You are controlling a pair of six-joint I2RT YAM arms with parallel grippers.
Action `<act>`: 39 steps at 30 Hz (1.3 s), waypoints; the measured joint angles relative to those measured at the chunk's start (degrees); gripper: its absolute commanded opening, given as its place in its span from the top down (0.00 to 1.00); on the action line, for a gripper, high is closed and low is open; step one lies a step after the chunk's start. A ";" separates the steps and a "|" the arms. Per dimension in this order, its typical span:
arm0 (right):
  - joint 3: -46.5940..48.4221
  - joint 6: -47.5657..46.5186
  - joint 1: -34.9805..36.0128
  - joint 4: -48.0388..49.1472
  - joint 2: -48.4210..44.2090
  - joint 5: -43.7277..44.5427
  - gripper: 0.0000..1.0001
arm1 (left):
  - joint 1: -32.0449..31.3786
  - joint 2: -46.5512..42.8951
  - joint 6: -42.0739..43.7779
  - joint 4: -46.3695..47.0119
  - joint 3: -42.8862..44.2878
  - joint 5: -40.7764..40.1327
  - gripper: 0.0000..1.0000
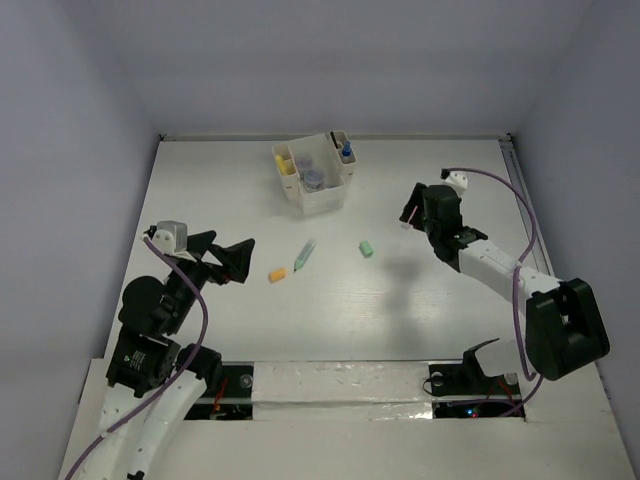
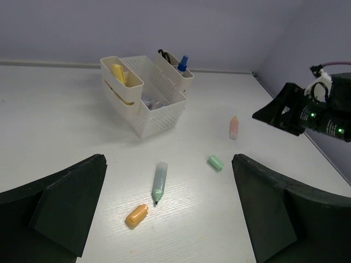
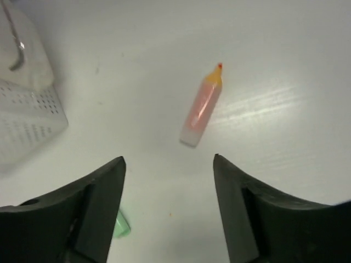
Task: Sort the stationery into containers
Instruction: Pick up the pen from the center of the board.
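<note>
The cream-white organizer (image 1: pixel 322 197) (image 2: pixel 156 118) stands at the back middle. It holds a yellow block (image 1: pixel 284 165) (image 2: pixel 118 73) and a blue-capped bottle (image 1: pixel 346 151) (image 2: pixel 183 63). On the table lie a light green marker (image 1: pixel 304 255) (image 2: pixel 159 182), an orange block (image 1: pixel 277 274) (image 2: pixel 136 215) and a green block (image 1: pixel 366 249) (image 2: pixel 215 162) (image 3: pixel 120 224). A pink marker with an orange tip (image 2: pixel 233 127) (image 3: pixel 201 107) lies just ahead of my right gripper (image 1: pixel 418 205) (image 3: pixel 168 158), which is open and empty. My left gripper (image 1: pixel 235 255) (image 2: pixel 169 159) is wide open to the left of the green marker and the orange block.
The organizer's basket corner (image 3: pixel 27 115) shows at the left of the right wrist view. The right arm (image 2: pixel 312 112) reaches in from the right. White walls close the table at the back and sides.
</note>
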 measured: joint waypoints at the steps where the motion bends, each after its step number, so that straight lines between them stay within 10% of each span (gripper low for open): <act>1: -0.79 0.48 -0.48 -1.42 -0.09 -0.22 0.23 | -0.04 -0.13 -0.02 0.02 0.00 0.04 0.01; 13: 5.62 1.20 -7.28 -8.74 17.22 -7.93 0.16 | -1.29 -1.01 0.00 0.04 -0.09 0.28 0.01; 27: 22.93 -2.14 -7.89 -14.29 32.26 -6.67 0.44 | -1.95 -1.66 0.00 0.04 -0.09 0.26 0.01; 39: 29.53 -3.93 -7.87 -20.22 36.17 -4.26 0.41 | -2.40 -1.75 -0.07 0.09 -0.09 0.11 0.01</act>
